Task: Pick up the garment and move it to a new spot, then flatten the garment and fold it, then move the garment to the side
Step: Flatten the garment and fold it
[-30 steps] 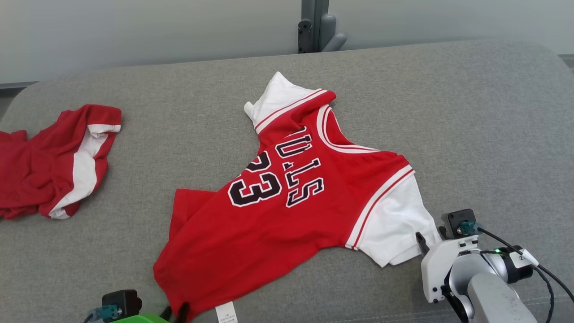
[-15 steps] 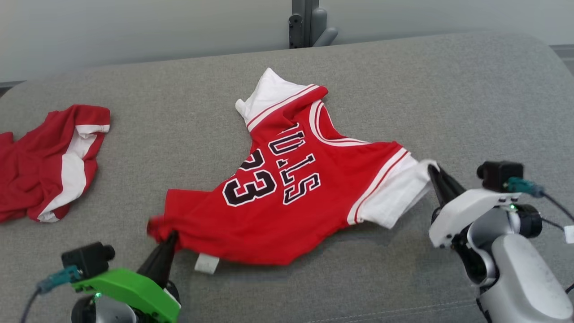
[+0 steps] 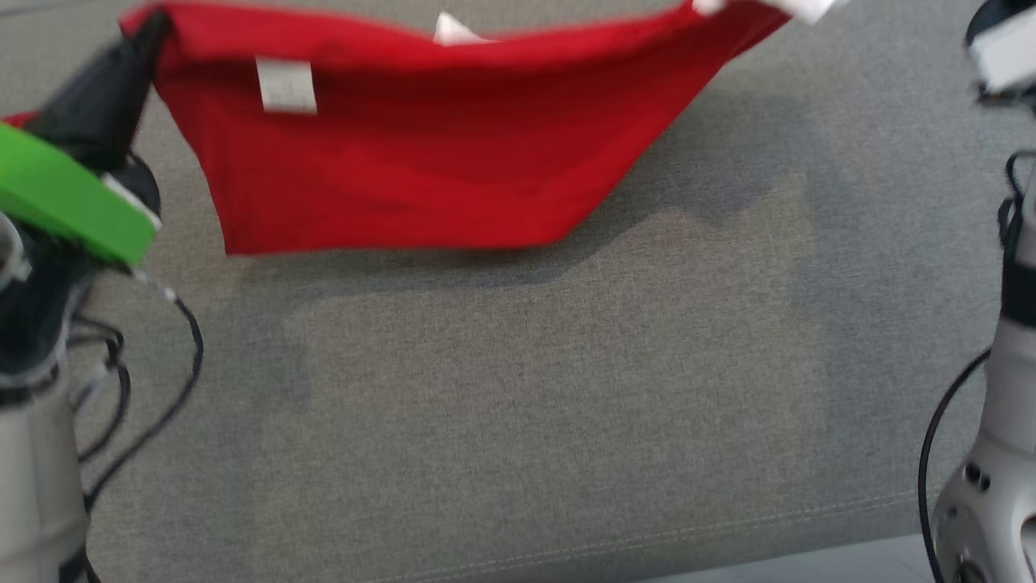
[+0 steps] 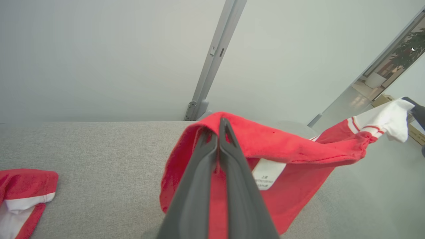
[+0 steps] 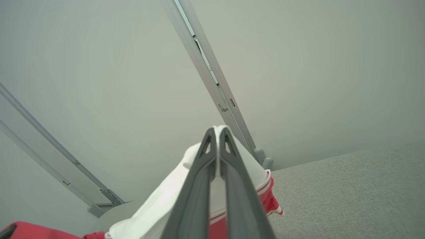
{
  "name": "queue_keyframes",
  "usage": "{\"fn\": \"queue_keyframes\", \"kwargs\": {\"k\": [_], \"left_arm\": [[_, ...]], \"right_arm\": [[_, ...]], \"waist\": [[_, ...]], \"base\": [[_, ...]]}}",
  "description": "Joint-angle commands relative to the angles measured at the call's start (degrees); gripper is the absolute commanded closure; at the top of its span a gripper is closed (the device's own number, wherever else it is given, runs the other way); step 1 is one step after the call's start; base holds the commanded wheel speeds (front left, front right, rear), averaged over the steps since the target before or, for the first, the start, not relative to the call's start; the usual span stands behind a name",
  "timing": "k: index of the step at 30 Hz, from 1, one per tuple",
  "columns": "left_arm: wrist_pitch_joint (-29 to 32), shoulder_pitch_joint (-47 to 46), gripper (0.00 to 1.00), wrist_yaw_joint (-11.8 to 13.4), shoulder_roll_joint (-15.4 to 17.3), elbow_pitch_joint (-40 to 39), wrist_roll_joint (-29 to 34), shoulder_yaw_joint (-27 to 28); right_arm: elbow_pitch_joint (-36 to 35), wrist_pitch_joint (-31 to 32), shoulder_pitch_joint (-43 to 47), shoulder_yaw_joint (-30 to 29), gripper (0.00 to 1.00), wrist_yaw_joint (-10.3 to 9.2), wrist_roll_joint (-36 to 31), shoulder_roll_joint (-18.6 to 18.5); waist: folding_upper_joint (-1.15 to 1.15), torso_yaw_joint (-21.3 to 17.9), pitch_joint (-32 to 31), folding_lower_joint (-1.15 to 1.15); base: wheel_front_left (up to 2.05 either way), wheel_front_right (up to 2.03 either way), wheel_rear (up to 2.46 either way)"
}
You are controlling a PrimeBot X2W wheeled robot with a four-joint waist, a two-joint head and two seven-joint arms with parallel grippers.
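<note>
The garment (image 3: 421,162), a red jersey with white sleeves, hangs in the air above the grey padded surface (image 3: 518,405), stretched between my two grippers. My left gripper (image 3: 150,24), with its green housing, is shut on the red hem corner at the upper left; the left wrist view shows its fingers (image 4: 220,124) pinched on the red cloth (image 4: 292,149) beside a white label (image 4: 269,174). My right gripper (image 5: 217,132) is shut on the white sleeve (image 5: 159,205). The jersey's printed front is hidden.
A second red-and-white garment (image 4: 20,192) lies on the grey surface to the left. A grey metal post (image 4: 212,59) stands behind the surface against a pale wall. The surface's front edge (image 3: 728,559) runs along the bottom of the head view.
Both grippers have shut on the jersey, the left on its hem and the right on its white sleeve, and raised it off the surface. The head camera has tilted down.
</note>
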Motion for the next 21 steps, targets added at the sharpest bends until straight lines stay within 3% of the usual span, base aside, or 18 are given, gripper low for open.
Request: {"fn": "queue_keyframes", "kwargs": {"k": [1,5,10,17,21], "left_arm": [[-0.02,-2.6,1.0,0.17,0.3,0.86,0.16,0.13],[-0.83,-17.26,1.0,1.09,-0.52,13.33,1.96,-0.91],[-6.51,-32.71,1.0,1.37,-1.57,28.01,5.51,-1.71],[-23.3,-49.16,1.0,-0.35,-2.47,44.01,10.96,-2.15],[-34.56,-56.84,1.0,-2.2,-2.86,50.46,12.6,-1.95]], "right_arm": [[0.66,0.47,-2.08,-0.12,1.0,0.02,-0.75,0.33],[8.7,-0.29,-16.34,-2.79,1.0,0.02,-6.14,1.57],[19.52,-5.08,-32.17,-5.5,1.0,0.02,-13.15,2.71],[34.03,-21.1,-50.39,-8.59,1.0,-0.01,-17.93,2.76],[39.65,-32.21,-59.02,-6.04,1.0,-0.01,-16.62,2.85]], "waist": [[0.66,-0.61,7.05,0.0],[0.66,-0.03,10.25,0.0],[0.66,0.46,14.83,0.0],[0.66,0.98,19.32,0.0],[0.66,0.97,21.81,0.0]], "base": [[0.0,0.0,0.0],[0.0,0.0,0.0],[0.0,0.0,0.0],[0.0,0.0,0.0],[0.0,0.0,0.0]]}}
